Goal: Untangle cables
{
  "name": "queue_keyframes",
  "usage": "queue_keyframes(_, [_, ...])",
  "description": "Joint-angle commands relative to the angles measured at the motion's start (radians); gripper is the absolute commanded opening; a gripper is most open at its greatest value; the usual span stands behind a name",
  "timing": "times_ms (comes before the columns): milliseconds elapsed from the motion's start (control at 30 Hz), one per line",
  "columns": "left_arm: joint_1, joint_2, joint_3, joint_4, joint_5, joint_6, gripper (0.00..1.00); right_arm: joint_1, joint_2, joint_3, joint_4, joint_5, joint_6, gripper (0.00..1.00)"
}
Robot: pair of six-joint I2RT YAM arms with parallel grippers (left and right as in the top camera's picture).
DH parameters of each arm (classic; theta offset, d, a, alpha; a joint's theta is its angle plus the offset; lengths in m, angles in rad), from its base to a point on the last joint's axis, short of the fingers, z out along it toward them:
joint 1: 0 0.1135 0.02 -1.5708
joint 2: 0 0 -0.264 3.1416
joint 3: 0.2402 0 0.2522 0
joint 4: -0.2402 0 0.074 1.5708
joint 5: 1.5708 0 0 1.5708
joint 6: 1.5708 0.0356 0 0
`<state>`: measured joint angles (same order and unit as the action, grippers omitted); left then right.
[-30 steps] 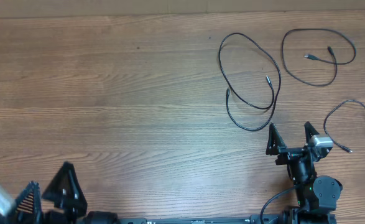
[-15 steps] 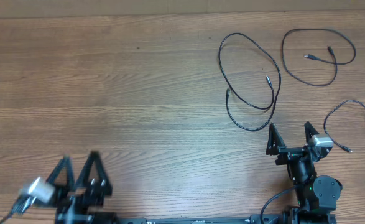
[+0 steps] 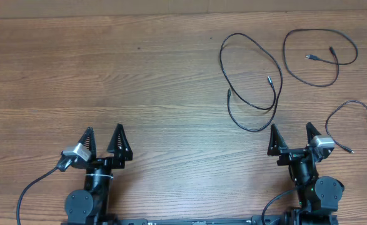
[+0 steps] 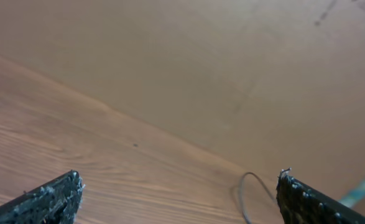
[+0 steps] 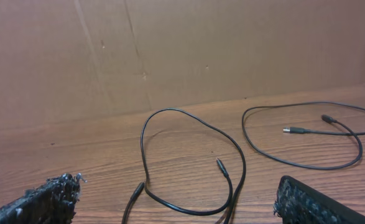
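Wooden table (image 3: 108,75), wide open across the left and middle, and over at the far right three thin black loops, none touching another. Nearest cable (image 3: 221,59) lies just ahead of the right gripper (image 3: 290,127), second cable (image 3: 285,53) curls beyond it by the back edge, and third cable (image 3: 357,101) runs off the right edge, cut off. Right gripper's jaws are spread wide, nothing held. Left gripper (image 3: 103,129) sits at the near edge, well apart from the cables, jaws just as wide and empty. Left wrist view catches only a sliver of cord below the cardboard wall (image 4: 170,50), which one I can't tell
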<state>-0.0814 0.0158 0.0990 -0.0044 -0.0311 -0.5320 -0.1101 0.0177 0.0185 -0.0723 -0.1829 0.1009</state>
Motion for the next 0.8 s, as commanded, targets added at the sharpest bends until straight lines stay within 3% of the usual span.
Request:
queue_keyframes(0, [-0.020, -0.013, -0.052, 0.043, -0.124, 0.069, 1.00, -0.003, 0.000, -0.011, 0.003, 0.006, 0.002, 1.00])
queue_keyframes(100, [-0.022, -0.013, -0.096, 0.115, -0.119, 0.156, 1.00, -0.003, 0.000, -0.011, 0.003, 0.006, 0.002, 1.00])
queue_keyframes(333, [-0.024, -0.013, -0.095, 0.056, 0.015, 0.404, 1.00, -0.003, 0.000, -0.011, 0.003, 0.006, 0.003, 1.00])
queue_keyframes(467, [-0.024, -0.013, -0.094, -0.077, 0.053, 0.405, 1.00, -0.003, 0.000, -0.011, 0.003, 0.006, 0.002, 1.00])
queue_keyframes(767, [-0.022, -0.013, -0.094, -0.073, 0.048, 0.405, 0.99, -0.003, 0.000, -0.011, 0.003, 0.006, 0.002, 1.00])
